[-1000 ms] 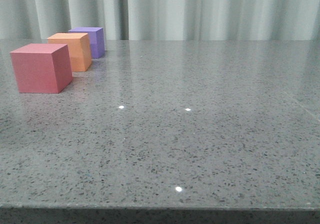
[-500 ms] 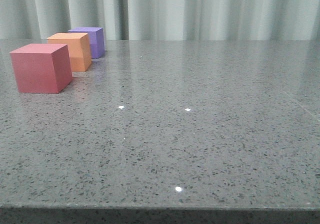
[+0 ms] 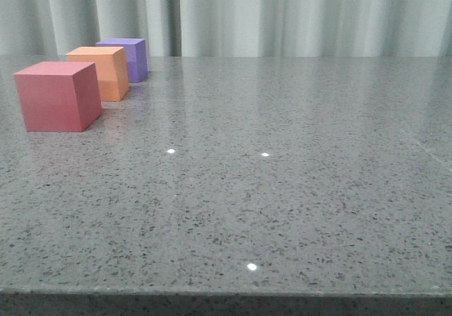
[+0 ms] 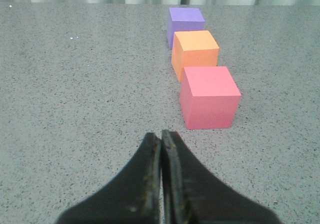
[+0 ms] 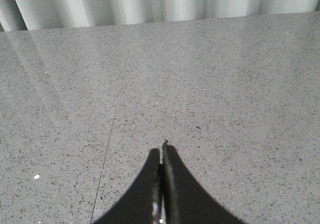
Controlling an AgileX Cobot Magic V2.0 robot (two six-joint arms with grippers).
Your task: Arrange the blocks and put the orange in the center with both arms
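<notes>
- Orange cube (image 3: 99, 72) sits on the grey speckled table (image 3: 282, 189), far left of the front view, at about 10 o'clock from table centre; it is the middle one of a row of three; upright, flat on its base.
- Purple cube (image 3: 127, 59) lies just behind the orange one, toward the curtain (image 3: 282, 15); in the front view the orange cube overlaps its near corner; whether they touch, cannot tell.
- Pinkish-red cube (image 3: 58, 95) is the nearest of the row, just in front of the orange one; in the left wrist view a narrow gap or contact between them cannot be settled.
- Left gripper (image 4: 161, 136): jaws pressed together, only a thin seam between the tips, nothing held; the row runs off at about 1 o'clock from the tips; pinkish-red cube (image 4: 209, 97) near but apart from them; orange cube (image 4: 195, 53) beyond it; purple cube (image 4: 185, 24) farthest.
- Right gripper (image 5: 162, 153): jaws closed tip to tip, nothing between them; over bare table (image 5: 225, 83); a faint seam line in the surface runs away at about 11 o'clock; curtain (image 5: 150, 3) at the far edge; no cube in this view.
- Neither gripper shows in the front view; small bright light spots (image 3: 171, 150) on the tabletop.
</notes>
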